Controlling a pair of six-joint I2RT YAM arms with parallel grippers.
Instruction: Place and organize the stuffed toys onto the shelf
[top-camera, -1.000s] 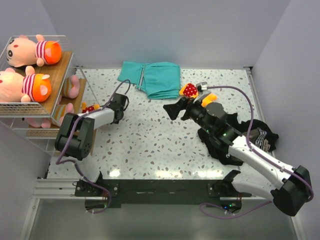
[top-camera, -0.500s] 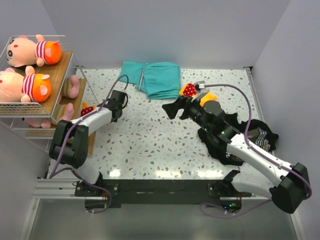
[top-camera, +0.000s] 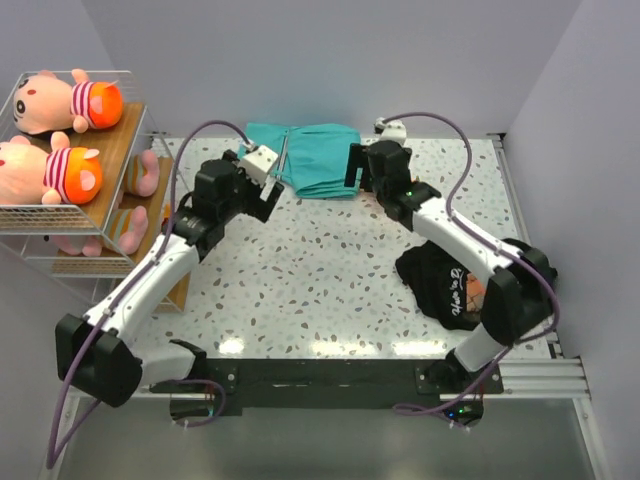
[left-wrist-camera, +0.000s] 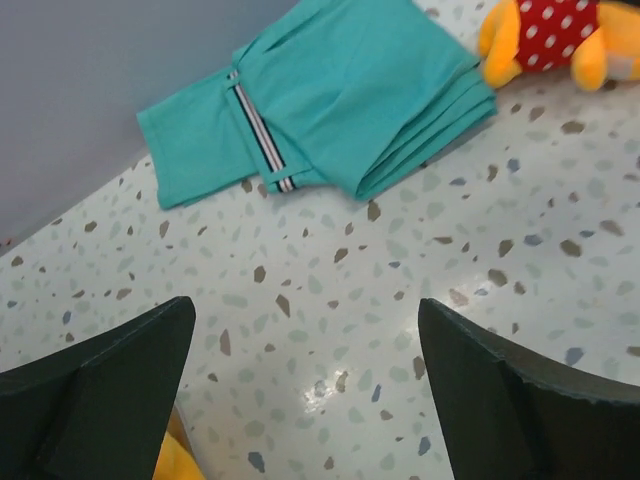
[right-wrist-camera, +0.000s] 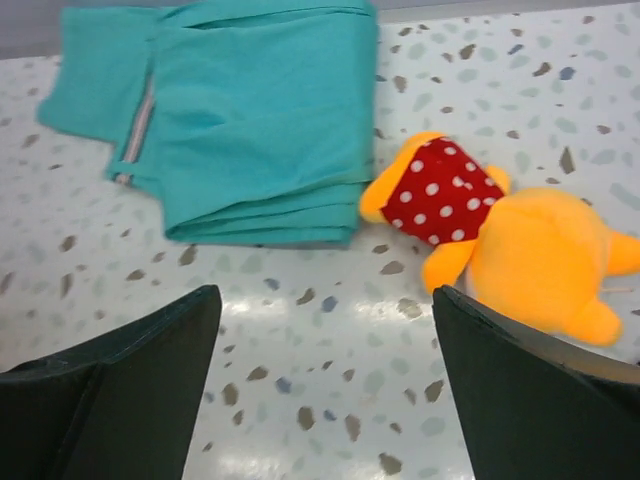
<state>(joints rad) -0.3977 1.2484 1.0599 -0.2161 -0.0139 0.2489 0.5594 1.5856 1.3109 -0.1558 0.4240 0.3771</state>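
At the table's far edge | orange toy (right-wrist-camera: 500, 235) lies just right of teal cloth (right-wrist-camera: 240, 110) | left gripper (left-wrist-camera: 305, 385) and right gripper (right-wrist-camera: 325, 385) both spread wide, holding nothing | pink toys (top-camera: 55, 100) lie on shelf (top-camera: 115, 160), far left

White arms (top-camera: 150, 285), purple cables (top-camera: 425, 114) — dark hands (left-wrist-camera: 303, 310)

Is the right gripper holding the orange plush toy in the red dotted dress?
No: the orange plush toy in the red dotted dress lies on the speckled table beyond the open right gripper.
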